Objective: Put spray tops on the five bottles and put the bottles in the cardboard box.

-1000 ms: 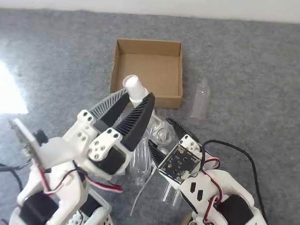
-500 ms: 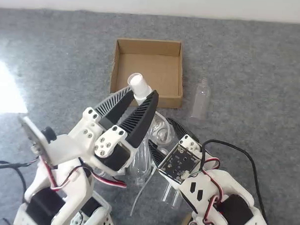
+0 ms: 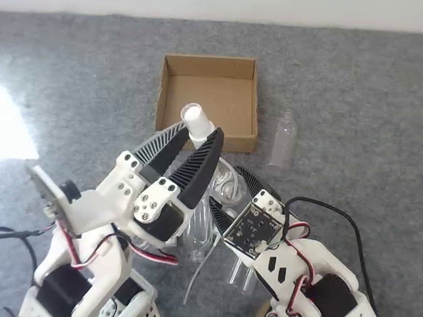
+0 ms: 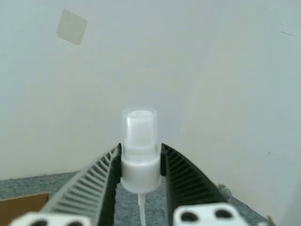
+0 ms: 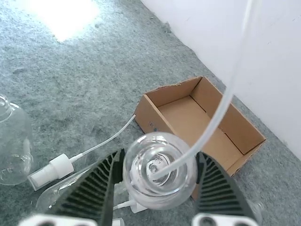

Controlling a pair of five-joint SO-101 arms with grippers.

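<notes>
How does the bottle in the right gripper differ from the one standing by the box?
The held bottle is clamped in the right gripper; the standing bottle stands free on the table. The held bottle has a tube at its mouth; the standing bottle's mouth is bare. Both are clear.

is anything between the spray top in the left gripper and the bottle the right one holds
Nothing visible does. The spray top hangs in the left gripper over the bottle in the right gripper, and its tube appears to reach down into the open mouth.
</notes>
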